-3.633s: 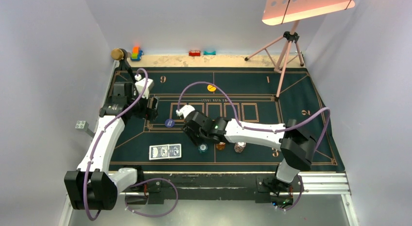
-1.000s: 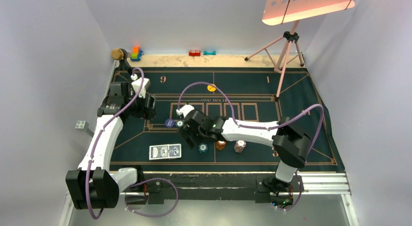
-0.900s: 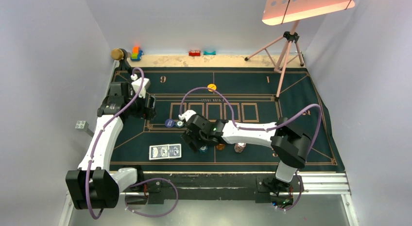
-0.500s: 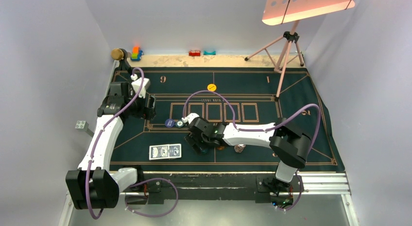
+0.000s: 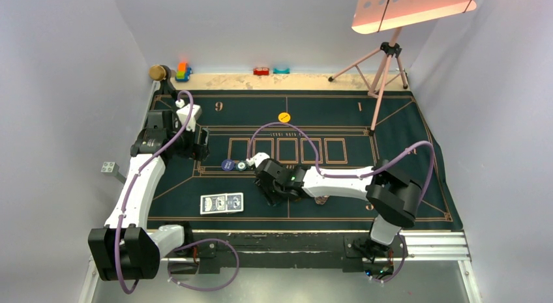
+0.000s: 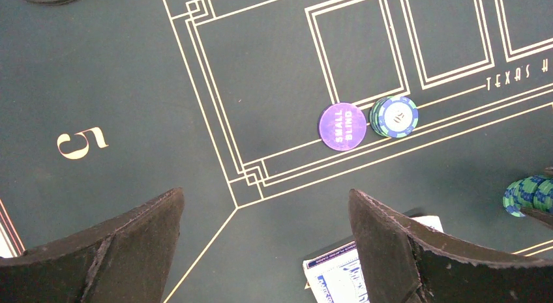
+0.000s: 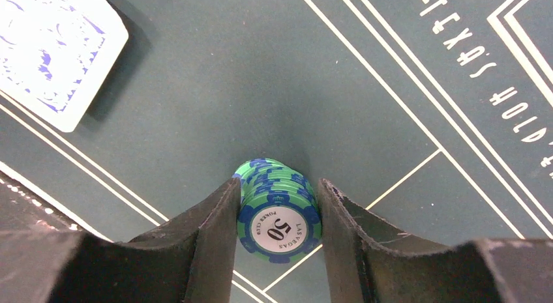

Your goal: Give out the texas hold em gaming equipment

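- Roughly midway, by my reading: a few pieces look placed, while others sit clustered at the lower centre of the top view.
- Seemingly placed: the purple round small-blind disc (image 6: 342, 126) lies touching a blue-and-white chip stack (image 6: 395, 116) on the gold lines, centre-right of the left wrist view. The yellow round button (image 5: 284, 117) sits alone in the upper middle of the top view.
- In hand: the right claw (image 7: 279, 184) is narrowed around the green-and-blue stack of round poker chips (image 7: 279, 218), its fingers flush against both sides. The stack appears to rest on the dark green felt surface (image 5: 398, 120), at the lower centre of the right wrist view.
- Idle: the left claw (image 6: 266, 197) is spread wide with nothing between its fingers, hovering over the felt at the left of the top view.
- Left to do, as I judge it: the blue-backed playing cards (image 5: 222, 202) lie together at lower left-centre, undealt. The white-and-brown chip stack (image 5: 321, 199) peeks out beside the right arm, and the gripped stack is not yet lifted.
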### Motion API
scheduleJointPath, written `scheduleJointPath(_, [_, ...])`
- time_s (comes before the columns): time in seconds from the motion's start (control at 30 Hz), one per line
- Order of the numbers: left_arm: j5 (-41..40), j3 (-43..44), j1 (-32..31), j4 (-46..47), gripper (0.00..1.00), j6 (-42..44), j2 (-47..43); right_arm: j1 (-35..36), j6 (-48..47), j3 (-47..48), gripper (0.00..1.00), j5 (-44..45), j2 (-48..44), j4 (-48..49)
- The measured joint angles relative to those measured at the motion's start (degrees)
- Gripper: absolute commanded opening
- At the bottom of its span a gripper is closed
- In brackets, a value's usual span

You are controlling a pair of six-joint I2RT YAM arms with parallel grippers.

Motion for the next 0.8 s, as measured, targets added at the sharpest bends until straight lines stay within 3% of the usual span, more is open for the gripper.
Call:
scheduleJointPath(0.57, [0.0, 0.0, 0.0, 0.0, 1.00, 0.0, 0.0, -0.8, -0.9, 2.2, 0.18, 0.8, -2.8, -3.1])
scheduleJointPath(0.8, [0.0, 0.0, 0.0, 0.0, 1.00, 0.0, 0.0, -13.5, -2.6, 15.3, 0.14, 3.1, 0.7, -5.7])
